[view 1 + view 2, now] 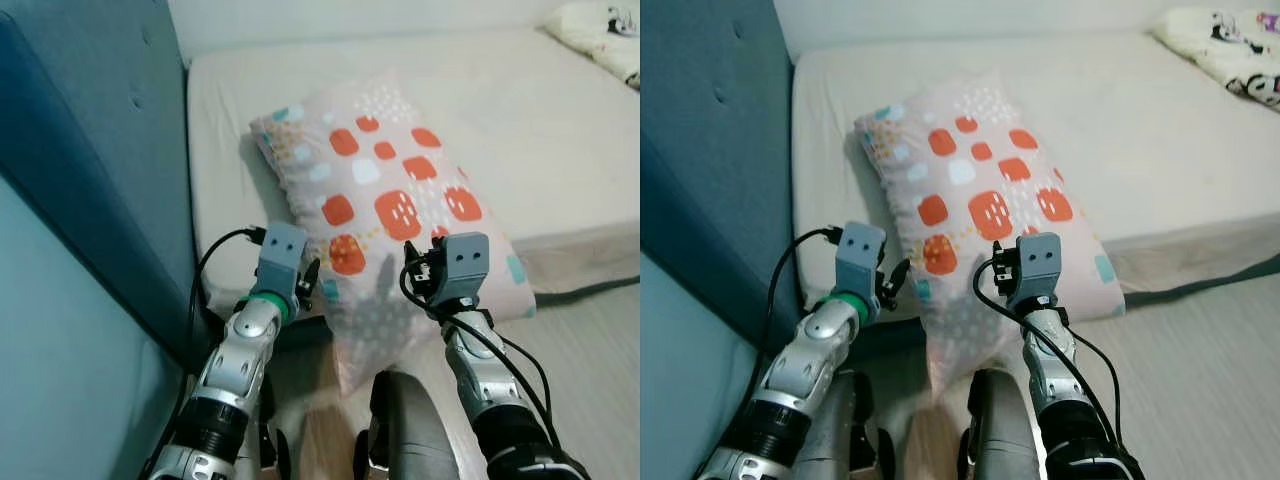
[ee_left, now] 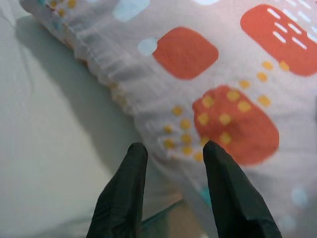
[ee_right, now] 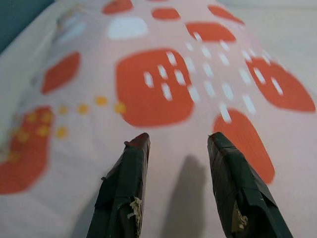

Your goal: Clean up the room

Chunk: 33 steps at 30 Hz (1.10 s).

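On the big bed [image 1: 560, 130] with its pale sheet lies a pillow [image 1: 385, 190], pink-white with orange squares, white patches and little yellow dots. The pillow lies slanted near the bed's left side, and its near end hangs over the bed's front edge toward the floor [image 1: 590, 360]. A tall blue headboard [image 1: 90, 140] stands along the left of the bed. Far off at the bed's back right corner sits a second, white cushion with dark prints [image 1: 605, 35].

Both silver arms reach up toward the near end of the pillow. The left claw [image 2: 172, 153] is by the pillow's left edge, just above the sheet, with its two black fingers [image 2: 131, 178] apart and nothing between them. The right claw [image 3: 177, 144] hovers low over the top of the pillow, above the orange squares, and its fingers [image 3: 233, 173] are spread apart too, with nothing in them. Its shadow falls on the cloth just below. Black cables [image 1: 215, 250] loop beside each wrist.
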Motion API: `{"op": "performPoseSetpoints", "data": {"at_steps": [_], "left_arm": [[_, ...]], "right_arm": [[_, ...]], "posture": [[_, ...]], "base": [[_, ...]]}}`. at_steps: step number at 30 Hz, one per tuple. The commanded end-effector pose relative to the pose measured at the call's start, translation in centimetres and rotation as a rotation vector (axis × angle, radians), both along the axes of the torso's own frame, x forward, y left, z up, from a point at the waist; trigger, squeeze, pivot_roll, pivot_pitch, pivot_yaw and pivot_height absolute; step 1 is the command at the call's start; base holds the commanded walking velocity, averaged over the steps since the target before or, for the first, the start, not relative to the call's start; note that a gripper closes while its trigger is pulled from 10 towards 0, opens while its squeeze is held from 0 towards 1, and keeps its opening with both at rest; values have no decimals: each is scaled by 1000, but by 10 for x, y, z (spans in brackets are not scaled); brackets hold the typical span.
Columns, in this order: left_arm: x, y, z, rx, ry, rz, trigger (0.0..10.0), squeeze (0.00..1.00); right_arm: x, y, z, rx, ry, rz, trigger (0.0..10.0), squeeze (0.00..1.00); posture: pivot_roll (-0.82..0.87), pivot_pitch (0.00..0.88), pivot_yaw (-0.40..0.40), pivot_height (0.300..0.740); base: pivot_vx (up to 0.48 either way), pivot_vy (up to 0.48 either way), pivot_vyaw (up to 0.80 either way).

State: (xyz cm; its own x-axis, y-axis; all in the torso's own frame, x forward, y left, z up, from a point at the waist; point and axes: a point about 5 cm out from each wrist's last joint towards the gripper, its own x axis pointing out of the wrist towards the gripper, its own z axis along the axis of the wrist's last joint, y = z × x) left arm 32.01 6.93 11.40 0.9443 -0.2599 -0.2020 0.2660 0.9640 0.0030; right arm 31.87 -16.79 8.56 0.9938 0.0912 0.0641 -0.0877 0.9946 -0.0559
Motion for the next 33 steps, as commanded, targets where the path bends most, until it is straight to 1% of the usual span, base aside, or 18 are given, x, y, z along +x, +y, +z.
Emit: {"op": "performPoseSetpoints", "data": {"at_steps": [1,4,6,9,11,14,15,16,17,18,19,20,21,23,24,27,31,33], "left_arm": [[3,-2,9,-30,-1,2,10000,0],[5,-5,13,-37,4,-1,10000,0],[4,-6,9,-37,44,2,10000,0],[1,-8,6,-110,114,11,10000,0],[-2,-12,6,-204,199,2,10000,0],[-4,-14,6,-241,235,-5,10000,0],[-6,-18,7,-295,274,-17,10000,498],[-9,-22,8,-354,315,-28,10000,933],[-9,-22,8,-354,315,-28,10000,933],[-11,-26,9,-401,348,-37,10000,1000],[-11,-26,9,-401,348,-37,10000,1000],[-11,-30,10,-453,376,-42,10000,1000],[-11,-30,10,-453,376,-42,10000,1000],[-7,-32,12,-551,406,-21,10000,1000],[-7,-32,12,-551,406,-21,10000,1000],[-2,-27,13,-700,448,13,10000,1000],[-4,-22,7,-719,480,21,10000,1000],[-7,-18,-2,-723,502,35,10000,1000]], "right_arm": [[0,-1,0,-16,-6,6,10000,0],[0,1,2,-26,-15,14,10000,0],[0,2,2,-30,-19,19,10000,0],[-1,3,3,-37,-24,26,10000,0],[-2,2,2,-42,-24,29,10000,0],[-2,2,2,-44,-24,30,10000,0],[-2,0,2,-47,-23,29,10000,0],[-2,-2,2,-51,-23,27,10000,0],[-2,-2,2,-51,-23,27,10000,0],[-2,-3,2,-54,-23,25,10000,0],[-2,-3,2,-54,-23,25,10000,0],[-2,-5,3,-57,-23,23,10000,0],[-2,-5,3,-57,-23,23,10000,0],[-2,-7,3,-62,-23,18,10000,0],[-2,-7,3,-62,-23,18,10000,0],[-3,-7,3,-64,-24,16,10000,0],[-4,-7,2,-63,-20,17,10000,0],[-5,-6,0,-60,-16,20,10000,0]], "posture": [[0,76,41,576],[-1,75,43,576],[-4,74,44,576],[-6,72,43,576],[-5,70,42,576],[-5,70,42,576],[-8,66,41,576],[-11,62,42,576],[-11,62,42,576],[-11,62,42,576],[-11,62,42,576],[-14,63,42,576],[-14,63,42,576],[-22,64,41,576],[-22,64,41,576],[-24,68,41,576],[-23,71,40,576],[-24,82,42,576]], "base": [[0,0,0],[0,0,0],[0,0,0],[0,0,0],[0,0,0],[0,0,0],[0,0,0],[0,0,0],[0,0,0],[0,0,0],[0,0,0],[0,0,0],[0,0,0],[0,0,0],[0,0,0],[0,0,0],[0,0,0],[0,0,0]]}}
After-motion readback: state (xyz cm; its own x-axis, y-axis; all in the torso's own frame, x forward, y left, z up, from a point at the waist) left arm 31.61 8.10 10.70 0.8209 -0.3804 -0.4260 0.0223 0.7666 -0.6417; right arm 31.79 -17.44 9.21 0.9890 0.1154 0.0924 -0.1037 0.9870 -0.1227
